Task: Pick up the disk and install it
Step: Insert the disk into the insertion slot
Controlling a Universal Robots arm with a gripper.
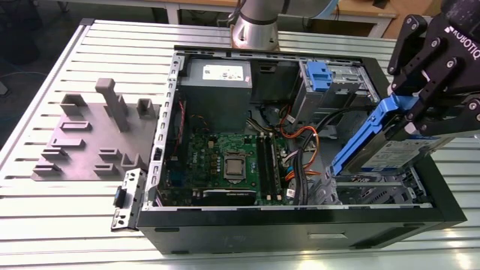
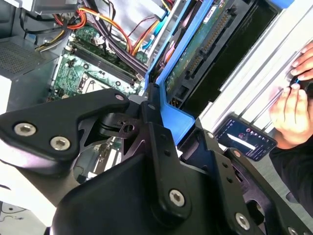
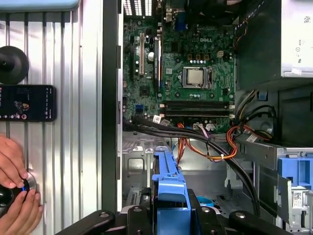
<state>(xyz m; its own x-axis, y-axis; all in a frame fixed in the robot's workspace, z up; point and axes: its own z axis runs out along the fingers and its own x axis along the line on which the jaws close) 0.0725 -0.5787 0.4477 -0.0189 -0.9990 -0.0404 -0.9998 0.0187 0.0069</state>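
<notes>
Disk (image 1: 390, 147) clamped in the gripper (image 1: 424, 115), fingers closed on the blue rails at the upper end. Held steeply tilted over the corner of the open computer case (image 1: 300, 225), lower end dipping toward the empty metal drive bay (image 1: 375, 191) inside the case, beside the motherboard (image 1: 232, 163). Label side facing outward in the exterior view; circuit-board underside and connector visible in the second wrist view (image 2: 195, 54).

Not yet seated: disk hangs above the bay, apart from its floor as far as can be judged.

Points for doing this step well, as judgement:
- Align the blue rails with the bay guides before lowering; a skewed entry likely to jam.
- Reduce the tilt gradually so both rails enter together.
- Keep clear of the bundle of black, orange and yellow cables (image 3: 215, 142) lying just beside the bay, between the bay and the motherboard; snagging or pinching likely if the disk drifts that way.
- Keep the connector end pointed toward the cables, away from the case wall.
- Hold firm grip on the rails only, no pressure on the circuit board.

Outside the case, on the slatted table (image 3: 63, 58): a phone (image 3: 27, 103) and a person's hand (image 3: 14, 196) on a small round knob, well apart from the disk.
</notes>
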